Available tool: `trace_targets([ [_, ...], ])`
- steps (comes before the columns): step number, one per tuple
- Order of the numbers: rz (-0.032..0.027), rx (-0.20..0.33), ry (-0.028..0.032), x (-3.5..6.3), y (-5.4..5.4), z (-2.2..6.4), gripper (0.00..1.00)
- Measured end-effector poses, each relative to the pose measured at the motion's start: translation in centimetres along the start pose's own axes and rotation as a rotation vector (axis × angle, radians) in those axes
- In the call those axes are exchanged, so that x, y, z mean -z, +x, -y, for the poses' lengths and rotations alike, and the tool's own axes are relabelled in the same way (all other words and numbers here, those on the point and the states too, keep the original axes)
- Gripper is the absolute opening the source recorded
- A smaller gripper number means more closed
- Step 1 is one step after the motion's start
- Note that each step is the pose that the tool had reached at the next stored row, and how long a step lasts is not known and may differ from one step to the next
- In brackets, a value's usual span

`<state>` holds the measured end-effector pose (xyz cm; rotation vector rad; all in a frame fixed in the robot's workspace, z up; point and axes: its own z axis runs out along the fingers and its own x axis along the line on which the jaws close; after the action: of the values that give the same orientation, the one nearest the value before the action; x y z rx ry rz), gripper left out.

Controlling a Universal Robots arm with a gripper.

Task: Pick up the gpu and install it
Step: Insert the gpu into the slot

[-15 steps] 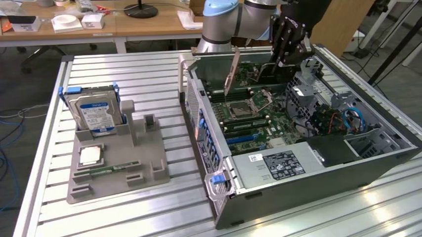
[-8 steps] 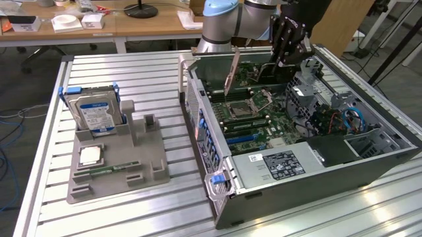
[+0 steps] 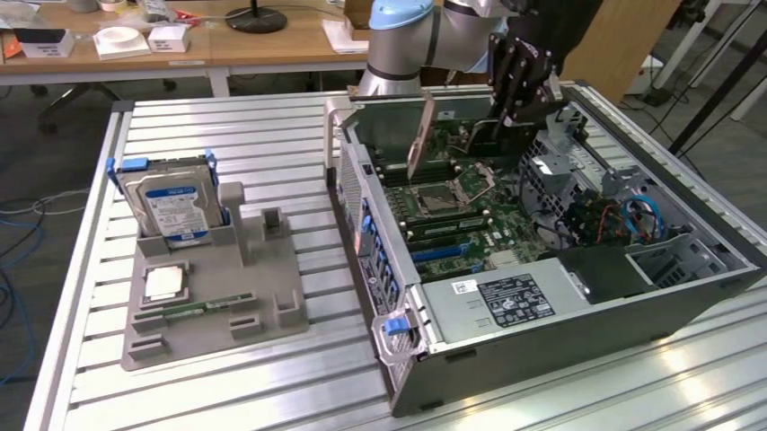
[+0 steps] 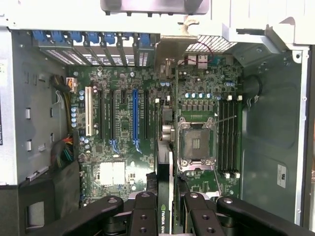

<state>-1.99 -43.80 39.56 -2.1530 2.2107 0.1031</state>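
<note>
We are seeing the gripper (image 3: 509, 112) hanging over the open computer case (image 3: 671, 296), its fingers (image 4: 147, 216) clamped on the gpu (image 3: 422, 135). The card is being held edge-down above the motherboard (image 4: 123, 147) (its silvery bracket facing the rear slots), between the CPU socket (image 4: 196, 143) and the blue slot (image 4: 134, 115).

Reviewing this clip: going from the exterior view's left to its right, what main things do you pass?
Silver hard drive with blue-white label, standing in the grey moulded parts holder → open dark-grey computer case, with the thin gpu card held edge-up over its green motherboard → black gripper.
</note>
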Motion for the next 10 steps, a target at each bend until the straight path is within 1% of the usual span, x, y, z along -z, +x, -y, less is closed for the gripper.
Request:
trace_targets([
  [10, -0.0002, 0.000, 0.0001, -1.81, 0.2, -0.05, 0.26],
])
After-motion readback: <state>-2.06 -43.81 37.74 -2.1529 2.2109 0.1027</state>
